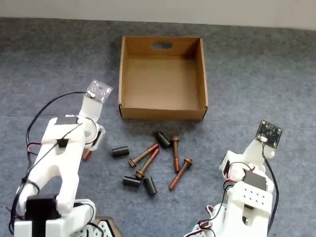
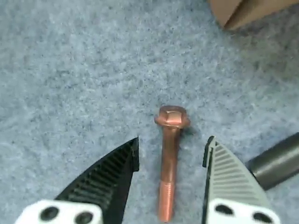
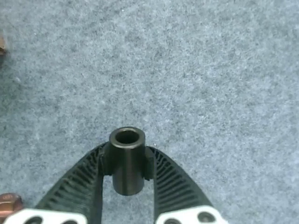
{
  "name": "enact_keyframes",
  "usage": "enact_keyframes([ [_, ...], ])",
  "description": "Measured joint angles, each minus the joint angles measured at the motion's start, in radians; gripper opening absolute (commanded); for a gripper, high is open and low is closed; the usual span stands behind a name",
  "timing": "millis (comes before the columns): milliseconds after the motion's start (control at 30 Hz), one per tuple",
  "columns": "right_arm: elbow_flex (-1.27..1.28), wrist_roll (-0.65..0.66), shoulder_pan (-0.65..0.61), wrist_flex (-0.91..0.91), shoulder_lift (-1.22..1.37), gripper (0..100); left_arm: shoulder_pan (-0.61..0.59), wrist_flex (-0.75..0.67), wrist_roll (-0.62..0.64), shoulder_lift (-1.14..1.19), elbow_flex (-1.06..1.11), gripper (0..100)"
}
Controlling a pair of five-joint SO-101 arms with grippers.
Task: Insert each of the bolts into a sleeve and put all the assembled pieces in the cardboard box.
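The left end effector (image 2: pixel 172 142) stood released, its jaws spread to either side of a copper bolt (image 2: pixel 169 158) lying flat on the surface (image 2: pixel 70 70). The bolt sat between the jaws and touched neither. Its long axis ran parallel to them, hexagonal head pointing away from the wrist, threaded end toward it. In my judgement that alignment suits a grip across the shank. A second sleeve (image 2: pixel 275 161) lay just outside one jaw.

The right end effector (image 3: pixel 126 150) was clenched on a black sleeve (image 3: pixel 127 168). The sleeve was held near the fingertips, long axis along the fingers, open bore facing outward beyond them, evidently to leave the bore free to receive a bolt. Whether that sleeve cleared the surface could not be confirmed. The cardboard box (image 1: pixel 163 112) lay close to the left end effector and well away from the right one.
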Motion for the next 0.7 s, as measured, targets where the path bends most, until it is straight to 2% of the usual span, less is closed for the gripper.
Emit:
enact_keyframes([
  [167,0.0,0.0,0.0,0.0,0.0,0.6,0.0,-0.009,0.014,0.164,-0.081,21],
  [267,0.0,0.0,0.0,0.0,0.0,0.6,0.002,0.049,0.044,0.221,-0.144,13],
  [400,0.0,0.0,0.0,0.0,0.0,0.6,0.011,0.052,0.055,0.239,-0.158,1],
  [700,0.0,0.0,0.0,0.0,0.0,0.6,0.011,0.052,0.055,0.241,-0.169,1],
])
